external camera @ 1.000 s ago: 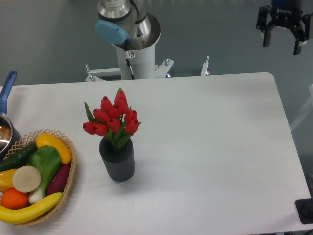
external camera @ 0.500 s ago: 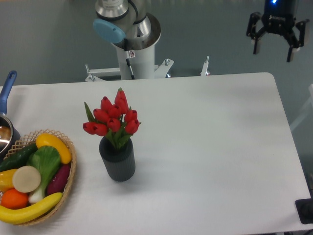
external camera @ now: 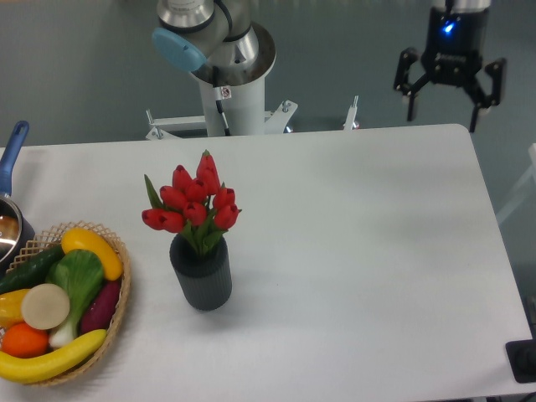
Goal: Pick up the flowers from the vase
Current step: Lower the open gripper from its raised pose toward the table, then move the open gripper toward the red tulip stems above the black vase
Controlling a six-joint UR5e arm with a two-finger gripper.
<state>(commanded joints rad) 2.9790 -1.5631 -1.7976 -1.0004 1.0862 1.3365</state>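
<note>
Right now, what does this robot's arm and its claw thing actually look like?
The arm is a silver-grey metal tube with a light blue round cap on its joint, set on a white post with a small sticker. The end effector is black, with two dark fingers spread apart and a small blue light glowing above them.

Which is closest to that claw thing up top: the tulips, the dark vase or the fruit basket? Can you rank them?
From the gripper, at the table's far right edge:
1. Flowers, left of centre.
2. Vase, directly under them, nearer the camera.
3. Basket, at the near left edge.
</note>
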